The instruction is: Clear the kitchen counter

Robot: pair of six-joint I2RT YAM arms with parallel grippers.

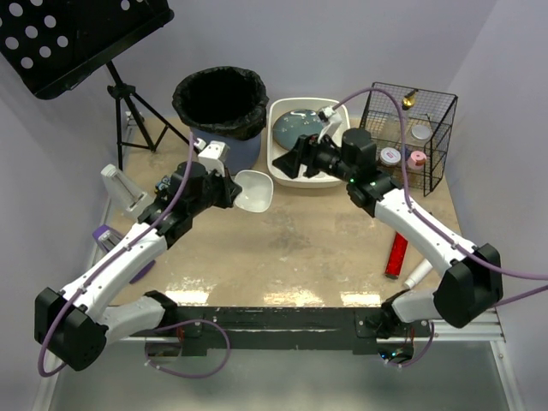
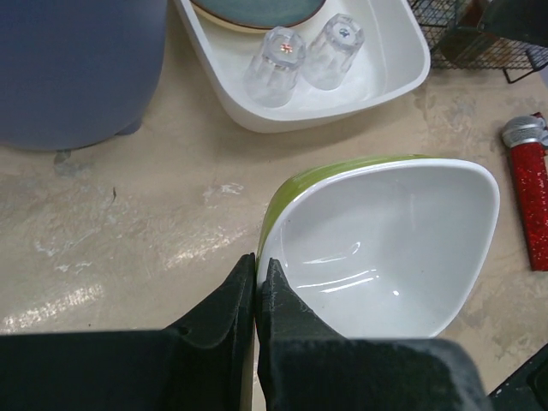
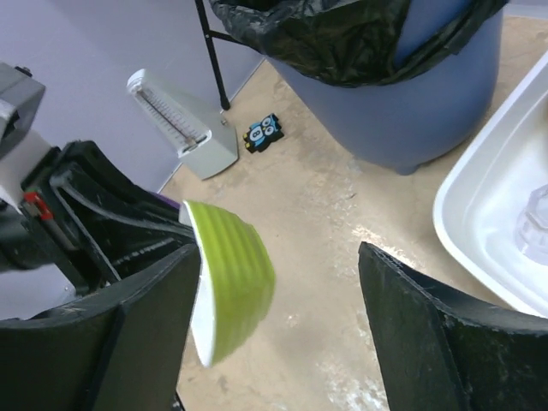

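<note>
Holding bowl (image 2: 385,248) by rim, left claw (image 2: 257,278) clamped tight, bowl tipped, off desk (image 1: 282,248). Tub (image 2: 257,111) lies ahead, slightly right of bowl, near. Right claw (image 3: 278,291) apart, empty, facing bowl. Desk spreads beneath both arms.

Glasses (image 2: 278,64) in tub (image 1: 276,161) on counter (image 1: 291,248), bin (image 1: 245,151) left, basket (image 1: 440,161) right

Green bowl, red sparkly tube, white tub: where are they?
Green bowl (image 2: 385,248): left wrist view, on its white inside.
Red sparkly tube (image 2: 533,205): left wrist view, on its red middle.
White tub (image 2: 291,124): left wrist view, on its near wall.
</note>
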